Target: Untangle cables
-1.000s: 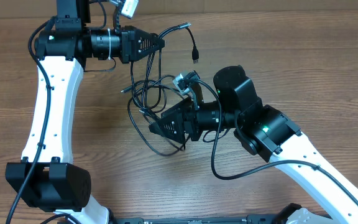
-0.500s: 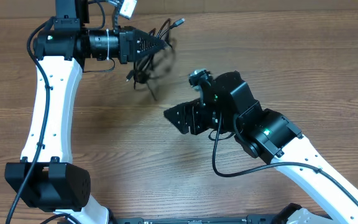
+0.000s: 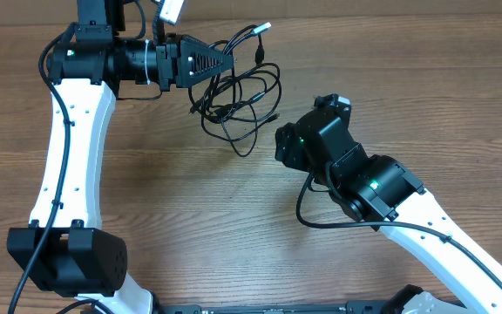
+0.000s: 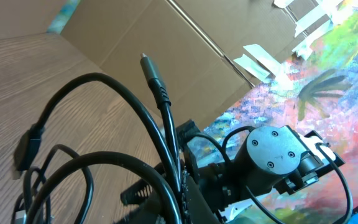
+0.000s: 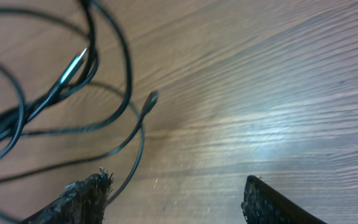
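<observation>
Light, limp cables [image 3: 225, 112] hung pinched in the clamped left gripper [image 3: 231, 61]; the right gripper [image 5: 176, 202], spread and empty, would best seize a loose strand near a plug.

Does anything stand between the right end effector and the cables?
Nothing visible. Only bare table lies between the open right end effector and the cables, which the shut left end effector grips in a bunch.
</observation>
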Available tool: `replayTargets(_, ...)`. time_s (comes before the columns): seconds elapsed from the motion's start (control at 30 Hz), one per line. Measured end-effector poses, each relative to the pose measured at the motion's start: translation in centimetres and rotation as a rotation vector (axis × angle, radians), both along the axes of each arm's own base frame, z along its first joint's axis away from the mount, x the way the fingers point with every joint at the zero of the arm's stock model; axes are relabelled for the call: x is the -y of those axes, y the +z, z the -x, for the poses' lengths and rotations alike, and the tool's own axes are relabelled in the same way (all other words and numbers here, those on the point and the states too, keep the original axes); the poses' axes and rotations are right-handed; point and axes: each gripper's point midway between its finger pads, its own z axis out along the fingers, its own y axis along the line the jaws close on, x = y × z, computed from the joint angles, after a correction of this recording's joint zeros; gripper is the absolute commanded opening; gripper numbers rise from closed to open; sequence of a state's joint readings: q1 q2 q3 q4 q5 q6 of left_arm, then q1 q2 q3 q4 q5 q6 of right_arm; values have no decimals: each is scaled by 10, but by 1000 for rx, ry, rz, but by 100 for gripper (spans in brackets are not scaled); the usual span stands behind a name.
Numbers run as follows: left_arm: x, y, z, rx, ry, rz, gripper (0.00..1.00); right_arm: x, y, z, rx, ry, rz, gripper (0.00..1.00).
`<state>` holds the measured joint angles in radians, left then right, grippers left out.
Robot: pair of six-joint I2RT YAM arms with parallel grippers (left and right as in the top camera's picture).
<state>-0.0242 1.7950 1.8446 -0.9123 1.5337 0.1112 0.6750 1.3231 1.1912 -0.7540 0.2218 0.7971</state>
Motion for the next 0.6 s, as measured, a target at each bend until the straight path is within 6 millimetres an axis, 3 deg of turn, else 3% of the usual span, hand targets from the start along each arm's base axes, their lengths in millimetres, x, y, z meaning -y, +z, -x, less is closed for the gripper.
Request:
replayTargets(0.17,0,0,0,0,-1,1,4,9,3,-6,27,-66,12,70)
replayTargets(0.6,1,1,1,1,-6,4,5,0,1,-7,2,-75,-50,68)
